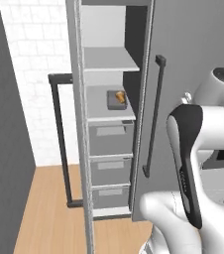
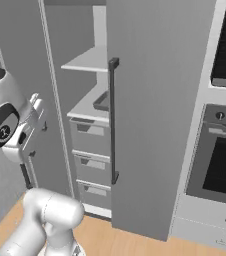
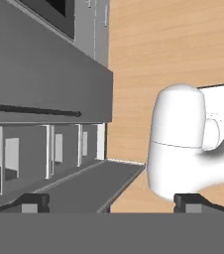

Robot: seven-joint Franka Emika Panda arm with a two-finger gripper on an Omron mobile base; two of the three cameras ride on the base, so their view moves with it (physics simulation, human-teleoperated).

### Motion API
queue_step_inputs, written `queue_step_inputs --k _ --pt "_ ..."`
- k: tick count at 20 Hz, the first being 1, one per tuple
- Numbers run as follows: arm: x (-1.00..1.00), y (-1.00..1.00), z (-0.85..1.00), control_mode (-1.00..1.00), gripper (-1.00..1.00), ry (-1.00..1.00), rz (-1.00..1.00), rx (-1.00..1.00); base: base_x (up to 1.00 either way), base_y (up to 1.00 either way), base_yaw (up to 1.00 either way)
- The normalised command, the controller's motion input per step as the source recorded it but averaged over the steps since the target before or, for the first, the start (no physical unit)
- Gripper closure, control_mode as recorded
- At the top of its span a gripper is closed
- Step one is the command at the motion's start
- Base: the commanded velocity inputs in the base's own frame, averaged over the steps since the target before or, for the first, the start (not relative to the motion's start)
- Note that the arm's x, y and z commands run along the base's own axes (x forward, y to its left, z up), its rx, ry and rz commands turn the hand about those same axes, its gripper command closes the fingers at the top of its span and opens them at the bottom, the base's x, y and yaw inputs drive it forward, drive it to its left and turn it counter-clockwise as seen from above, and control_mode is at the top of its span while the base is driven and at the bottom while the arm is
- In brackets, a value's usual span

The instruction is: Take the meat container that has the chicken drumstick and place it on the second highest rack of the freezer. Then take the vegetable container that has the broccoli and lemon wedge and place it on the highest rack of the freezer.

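While jaws sit spread full wide w/ nothing between them, gripper (image 3: 112,201) looks sideways along freezer (image 1: 183,44) front: drawer fronts and long bar handle (image 3: 32,110) run across hand view, wood floor (image 3: 148,49) beyond.

Outward from there: freezer door (image 1: 58,139) swung open to left. Meat container (image 1: 117,99) already on second highest rack (image 1: 96,111), toward its right side, about mid-depth. Chicken drumstick (image 1: 119,95) inside, orange-brown. Highest rack (image 1: 106,59) above it bare. Three grey drawers (image 1: 111,139) below. Oven (image 2: 222,165) right of freezer.

Judgement: first half done, veg container w/ broccoli + lemon wedge still to fetch.

Risks:
- arm elbow (image 1: 186,149) close to freezer front; wide swing away could clip bar handle or fixed panel.
- open door could get knocked by base when driving off, then block upper rack on return.
- meat tray about mid-depth on rack; any bump from wrist on retreat could shove it out of place.
- highest rack has less headroom above the tray below; low approach w/ veg tray could hit meat tray.

Orientation: meat tray lies flat, long axis roughly front-to-back on rack. Drumstick too small to call its axis for sure; looks roughly along tray, slightly skewed.
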Motion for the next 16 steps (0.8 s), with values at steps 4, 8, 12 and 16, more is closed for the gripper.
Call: queue_step_inputs --k 4,8,12,16 --pt "0.0 0.0 0.0 1.0 -1.0 0.0 0.0 0.0 -0.01 -0.99 -0.22" --pt "0.0 0.0 0.0 1.0 -1.0 0.0 0.0 0.0 0.03 -1.0 -0.19" --pt "0.0 0.0 0.0 1.0 -1.0 0.0 0.0 0.0 0.13 -1.0 -0.02" --pt "0.0 0.0 0.0 1.0 -1.0 0.0 0.0 0.0 0.15 -1.0 0.0"
